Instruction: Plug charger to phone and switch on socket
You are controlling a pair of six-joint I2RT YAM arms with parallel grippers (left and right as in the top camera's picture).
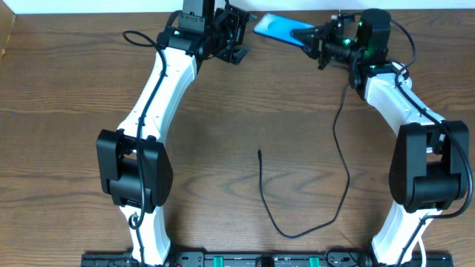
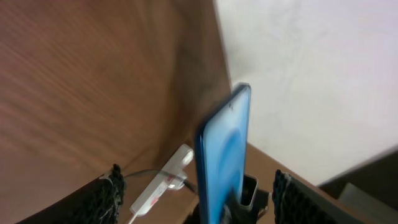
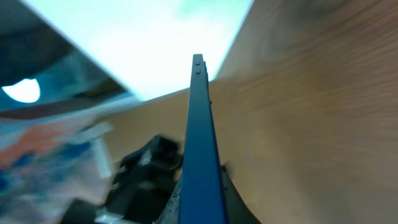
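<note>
Blue phone (image 1: 273,28), black charger cable (image 1: 261,185), white socket (image 2: 158,186), brown wood-grain table (image 1: 223,133).

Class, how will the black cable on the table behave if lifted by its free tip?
Probably floppy: the charger lies in loose curves, so it should droop. Likely light too, being thin; its plug tip may swing.

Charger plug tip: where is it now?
Overhead, the plug tip lies near the centre of the table, far from the phone at the back edge.

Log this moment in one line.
right gripper: shut on phone | left gripper: open, beside phone | charger: plug tip loose on table, unplugged | socket: switch state unclear
</note>
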